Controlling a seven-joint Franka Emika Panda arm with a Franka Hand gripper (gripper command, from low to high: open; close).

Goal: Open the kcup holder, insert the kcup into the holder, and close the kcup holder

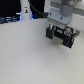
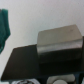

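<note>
The arm hung over the kcup holder (image 1: 61,35), which sat on the pale surface (image 1: 30,57) toward the far right of the exterior view, and the step in hand looked like the very first one: getting the holder open. In the exterior view the pincer (image 1: 59,26) was lowered right onto the top of the black box, so close that its fingertips merged with the dark body; whether they were spread or pressed together could not be told from either picture, and nothing could be seen pinched between them. The holder (image 2: 45,55) filled most of the wrist view as a dark, flat-topped block with a greyish raised part on it, and a row of pale round shapes, too blurred to name, showed along its edge. In the exterior view 2 recessed openings could be made out on the side facing the camera, though the blur left it unclear whether the drawer was shut or partly drawn. The kcup itself could not be picked out with any certainty; a green patch (image 2: 5,25) at the edge of the wrist view may or may not have been related. The next move probably called for catching the drawer front and pulling it straight out without dragging the whole light box across the surface.
</note>
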